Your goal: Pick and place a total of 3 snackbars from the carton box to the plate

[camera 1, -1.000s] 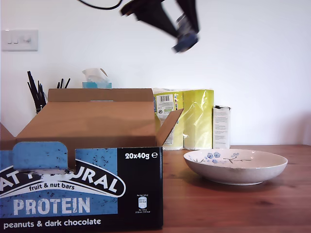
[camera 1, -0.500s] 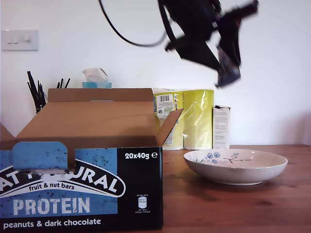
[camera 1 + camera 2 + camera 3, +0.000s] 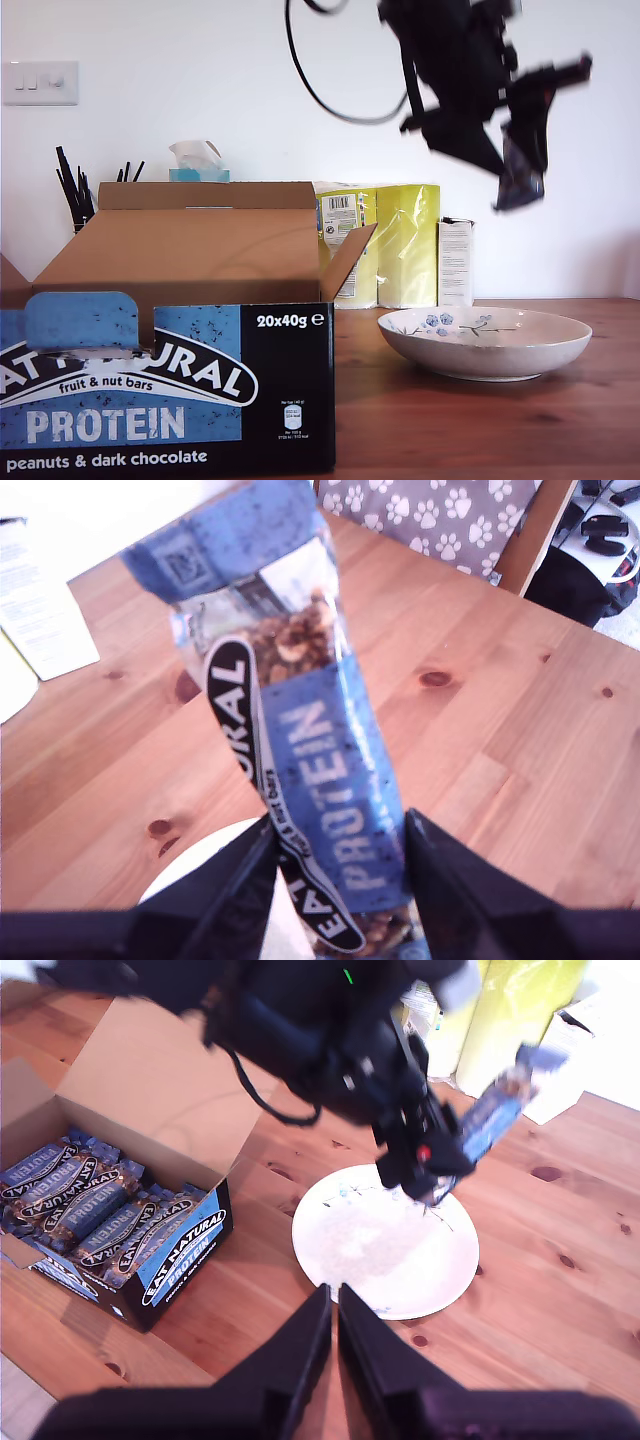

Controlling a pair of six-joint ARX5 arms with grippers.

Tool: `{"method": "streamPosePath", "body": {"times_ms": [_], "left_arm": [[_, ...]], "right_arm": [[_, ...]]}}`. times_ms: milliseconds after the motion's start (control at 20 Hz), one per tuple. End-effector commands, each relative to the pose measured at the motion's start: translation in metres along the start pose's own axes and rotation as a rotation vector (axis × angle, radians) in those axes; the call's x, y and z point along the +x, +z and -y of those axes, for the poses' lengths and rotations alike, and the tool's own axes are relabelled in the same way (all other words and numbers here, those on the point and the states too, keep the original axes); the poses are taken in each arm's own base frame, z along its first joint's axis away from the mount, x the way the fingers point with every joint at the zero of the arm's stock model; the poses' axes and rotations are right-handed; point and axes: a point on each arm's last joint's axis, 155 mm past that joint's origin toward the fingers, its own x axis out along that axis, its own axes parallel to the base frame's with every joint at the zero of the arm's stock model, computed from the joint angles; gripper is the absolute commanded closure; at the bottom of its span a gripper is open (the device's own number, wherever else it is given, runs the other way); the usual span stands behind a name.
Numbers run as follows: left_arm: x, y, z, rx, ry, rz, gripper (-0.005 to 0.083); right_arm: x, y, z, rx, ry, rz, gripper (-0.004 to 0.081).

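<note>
1. Currently the carton box [image 3: 165, 330] stands on the table [image 3: 480, 430] at the exterior view's left. Its flaps are open, and the second wrist view shows rows of bars still inside.
2. Beside it, at the exterior view's right, sits the plate [image 3: 485, 342]. The second wrist view shows no bar in it.
3. High above the plate, my first gripper [image 3: 515, 165] is clenched on one snackbar [image 3: 300, 750], which hangs by one end from the jaws.
4. Well apart from the load, my second gripper [image 3: 334, 1305] hovers above the table near the plate's rim, fingers pressed together and holding nothing.
5. Judged step: carrying a first bar over to the plate.
6. Next move calls for lowering the bar over the plate's middle, then opening the jaws close to its surface.
</note>
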Motion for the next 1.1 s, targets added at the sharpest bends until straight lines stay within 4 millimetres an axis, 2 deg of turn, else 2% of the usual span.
{"method": "streamPosePath", "body": {"times_ms": [0,150,250,500,800,1050], "left_arm": [[0.034,-0.044,0.001,0.009,-0.001,-0.102,0.0471],[0.047,-0.073,0.002,0.01,-0.007,-0.184,0.0471],[0.049,-0.09,0.001,0.011,-0.005,-0.24,0.0471],[0.045,-0.107,0.013,-0.011,-0.04,-0.31,0.0471],[0.044,-0.107,0.032,0.004,-0.072,-0.305,0.0465],[0.044,-0.109,0.017,0.036,0.001,-0.315,0.0412]], "right_arm": [[0.002,-0.002,-0.001,0.001,0.001,-0.001,0.0783],[0.002,-0.002,-0.001,-0.001,0.001,-0.001,0.0783],[0.002,-0.002,-0.001,-0.001,0.001,-0.001,0.0783],[0.002,-0.002,-0.001,-0.001,0.001,-0.001,0.0783],[0.002,-0.002,-0.001,-0.002,0.001,-0.001,0.0783],[0.002,-0.002,-0.001,-0.002,0.002,-0.001,0.0783]]}}
